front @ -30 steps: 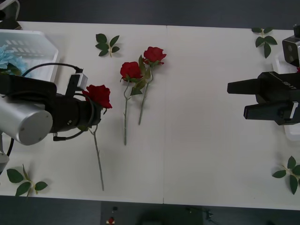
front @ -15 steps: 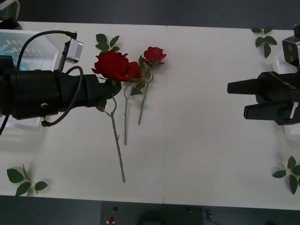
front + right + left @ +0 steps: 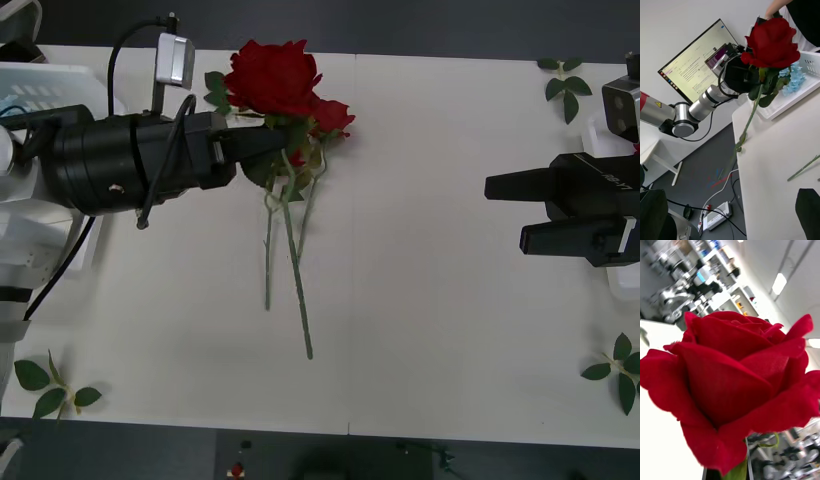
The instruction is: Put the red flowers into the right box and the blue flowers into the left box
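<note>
The wide white table (image 3: 440, 300) spans the front view, with a broad open stretch across its middle and lower right between the two arms; its near edge runs along the bottom of the frame, the far edge along the top.

At the upper left edge sits the white plastic basket with slotted walls (image 3: 55, 95); the right wrist view shows pale sky-blue flower clusters (image 3: 793, 79) lying inside it. At the right edge, a sliver of the smooth-rimmed white tray (image 3: 596, 130) shows behind the right arm.

The left arm reaches in horizontally from the left, its black wrist pointing toward centre. The left tool (image 3: 268, 142) is clamped on the stem of a deep-red artificial rose (image 3: 272, 76) just below the bloom, holding it raised, its thin green stem hanging down toward frame centre. The left wrist view shows that bloom close up.

The right tool (image 3: 503, 212) hovers at the right side, well apart from the flowers, its two black fingers spread.

Two more red roses on green stems (image 3: 330, 115) lie on the table at upper centre, partly under the raised one.

Loose green leaf sprigs (image 3: 50, 385) lie near the table's corners.
</note>
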You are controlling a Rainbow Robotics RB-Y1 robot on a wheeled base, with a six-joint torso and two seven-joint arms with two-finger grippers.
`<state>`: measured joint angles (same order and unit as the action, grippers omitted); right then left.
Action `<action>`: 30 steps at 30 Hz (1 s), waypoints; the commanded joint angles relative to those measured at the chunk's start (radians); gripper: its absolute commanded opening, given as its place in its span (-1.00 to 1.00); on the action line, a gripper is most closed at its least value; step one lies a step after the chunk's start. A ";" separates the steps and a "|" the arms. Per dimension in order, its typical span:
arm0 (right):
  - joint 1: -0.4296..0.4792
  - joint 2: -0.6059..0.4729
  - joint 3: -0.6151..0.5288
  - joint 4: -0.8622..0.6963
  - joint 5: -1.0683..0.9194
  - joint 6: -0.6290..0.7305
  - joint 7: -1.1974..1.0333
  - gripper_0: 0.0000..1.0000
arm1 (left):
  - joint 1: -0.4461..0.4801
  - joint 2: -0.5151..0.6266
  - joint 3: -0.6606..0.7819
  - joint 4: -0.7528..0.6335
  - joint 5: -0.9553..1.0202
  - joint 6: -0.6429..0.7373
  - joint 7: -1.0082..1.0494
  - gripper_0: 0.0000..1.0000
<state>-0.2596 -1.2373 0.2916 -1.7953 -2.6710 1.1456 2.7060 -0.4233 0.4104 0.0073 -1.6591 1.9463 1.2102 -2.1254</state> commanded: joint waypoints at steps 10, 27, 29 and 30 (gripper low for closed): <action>-0.004 -0.017 -0.005 -0.022 -0.009 -0.003 -0.001 1.00 | -0.190 -0.130 -0.124 0.076 -0.075 -0.132 -0.076 -1.00; -0.004 -0.017 -0.005 -0.022 -0.009 -0.003 -0.001 1.00 | -0.275 -0.188 -0.248 0.154 -0.098 -0.251 -0.077 -1.00; -0.004 -0.017 -0.005 -0.022 -0.009 -0.003 -0.001 1.00 | -0.275 -0.188 -0.248 0.154 -0.093 -0.250 -0.077 -1.00; -0.004 -0.017 -0.005 -0.022 -0.009 -0.003 -0.001 1.00 | -0.275 -0.188 -0.248 0.154 -0.089 -0.248 -0.076 -1.00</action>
<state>-0.2596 -1.2373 0.2916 -1.7954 -2.6710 1.1456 2.7060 -0.6651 0.2258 -0.2437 -1.4843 1.8350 0.9634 -2.1752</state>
